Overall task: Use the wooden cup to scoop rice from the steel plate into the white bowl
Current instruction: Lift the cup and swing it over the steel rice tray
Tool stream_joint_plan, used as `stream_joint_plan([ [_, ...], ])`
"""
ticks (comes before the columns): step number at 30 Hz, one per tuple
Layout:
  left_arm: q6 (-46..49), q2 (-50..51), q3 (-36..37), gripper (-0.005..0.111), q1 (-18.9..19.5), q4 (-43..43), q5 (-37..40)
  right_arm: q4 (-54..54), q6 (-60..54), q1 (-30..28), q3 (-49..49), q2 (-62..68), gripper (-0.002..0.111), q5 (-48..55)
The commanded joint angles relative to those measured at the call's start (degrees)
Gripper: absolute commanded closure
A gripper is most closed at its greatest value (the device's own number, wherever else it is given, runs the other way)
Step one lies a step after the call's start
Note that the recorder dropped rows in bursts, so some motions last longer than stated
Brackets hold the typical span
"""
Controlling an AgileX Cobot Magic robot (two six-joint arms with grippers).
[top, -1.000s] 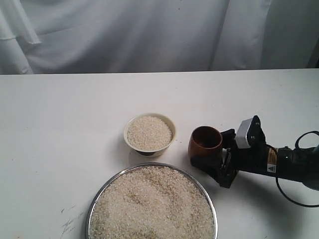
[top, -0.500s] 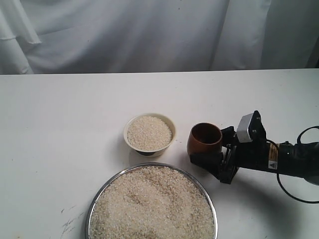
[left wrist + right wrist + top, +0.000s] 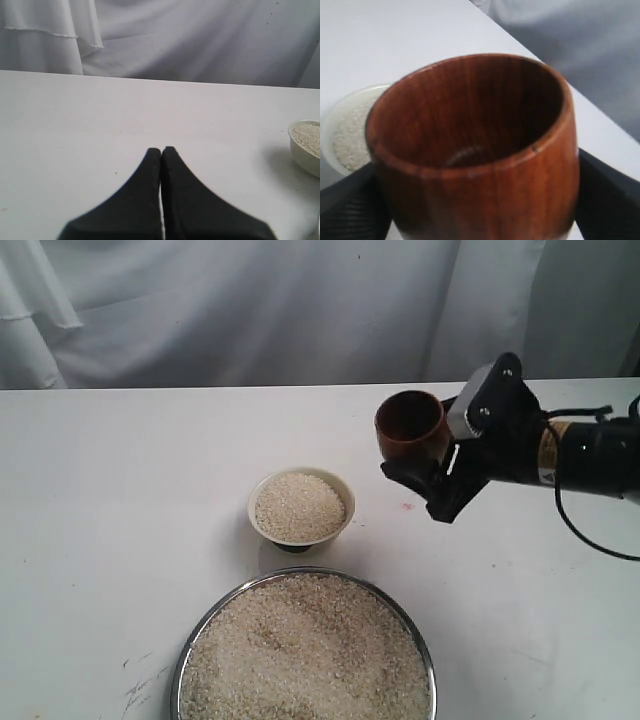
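Roughly by size: the table [image 3: 120, 490] is taken up mostly by the steel plate [image 3: 303, 570], set just in front of the white bowl [image 3: 258, 525]. The plate is heaped with rice [image 3: 305, 650] nearly to its rim, so grains are likely to be pushed over the edge if it is dug into too steeply. The bowl is already filled close to its rim. Overflow onto the table is to be expected if a full load is tipped in, or if the pour is started off-centre. The wooden cup [image 3: 410, 430] is held beyond the bowl and to its right, apparently off the table, mouth up and slightly tilted. No grains can be made out inside. It is pinched at its sides by the right claw [image 3: 432, 455], one finger on each flank. A slip is possible, since the wall is rounded and smooth. The left claw [image 3: 161, 155] is pressed together on nothing, apart from the bowl.
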Motion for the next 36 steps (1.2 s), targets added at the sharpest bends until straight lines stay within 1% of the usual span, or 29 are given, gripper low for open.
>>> stream_joint_plan([
  [1, -0.2, -0.3, 0.3, 0.107, -0.1, 0.0, -0.4, -1.9, -1.9, 4.4, -2.8, -8.5, 0.108, 17.9],
  [3, -0.2, -0.3, 0.3, 0.107, -0.1, 0.0, -0.4, -6.9, -2.0, 8.1, -4.3, -11.6, 0.108, 28.2],
  [5, -0.2, -0.3, 0.3, 0.107, -0.1, 0.0, -0.4, -12.1, -2.0, 12.2, -5.3, -13.5, 0.108, 36.1],
  [11, -0.2, -0.3, 0.3, 0.107, -0.1, 0.0, -0.4, -12.7, -2.3, 21.6, -5.2, -14.1, 0.108, 47.1],
  [15, -0.2, -0.3, 0.3, 0.107, -0.1, 0.0, -0.4, -11.1, -2.3, 28.8, -4.2, -14.1, 0.108, 54.4],
  [16, -0.2, -0.3, 0.3, 0.107, -0.1, 0.0, -0.4, -10.7, -2.3, 30.8, -3.9, -14.1, 0.108, 57.3],
  [17, -0.2, -0.3, 0.3, 0.107, -0.1, 0.0, -0.4, -10.1, -2.9, 33.8, -3.1, -14.1, 0.108, 62.4],
  [18, -0.2, -0.3, 0.3, 0.107, -0.1, 0.0, -0.4, -8.9, -4.3, 35.3, -2.5, -14.1, 0.108, 64.9],
  [19, -0.2, -0.3, 0.3, 0.107, -0.1, 0.0, -0.4, -6.1, -9.0, 37.7, -1.6, -14.1, 0.108, 69.7],
  [20, -0.2, -0.3, 0.3, 0.107, -0.1, 0.0, -0.4, -4.6, -11.2, 38.6, -1.3, -14.1, 0.108, 71.7],
  [21, -0.2, -0.3, 0.3, 0.107, -0.1, 0.0, -0.4, -0.7, -16.7, 40.1, -1.0, -14.1, 0.108, 75.5],
  [23, -0.2, -0.3, 0.3, 0.107, -0.1, 0.0, -0.4, 2.0, -21.8, 42.1, -0.8, -14.1, 0.108, 78.0],
  [25, -0.2, -0.3, 0.3, 0.107, -0.1, 0.0, -0.4, 3.4, -26.1, 44.3, -0.8, -14.1, 0.108, 78.1],
  [27, -0.2, -0.3, 0.3, 0.107, -0.1, 0.0, -0.4, 7.7, -32.8, 46.5, -0.8, -13.2, 0.108, 79.8],
  [28, -0.2, -0.3, 0.3, 0.107, -0.1, 0.0, -0.4, 11.5, -37.6, 47.3, -0.8, -11.8, 0.108, 81.9],
  [29, -0.2, -0.3, 0.3, 0.107, -0.1, 0.0, -0.4, 13.0, -39.3, 47.5, -0.8, -11.0, 0.108, 82.9],
  [33, -0.2, -0.3, 0.3, 0.107, -0.1, 0.0, -0.4, 11.9, -39.9, 49.8, -0.9, -6.1, 0.108, 82.6],
  [36, -0.2, -0.3, 0.3, 0.107, -0.1, 0.0, -0.4, 9.8, -40.5, 50.2, -2.0, -3.8, 0.108, 83.7],
])
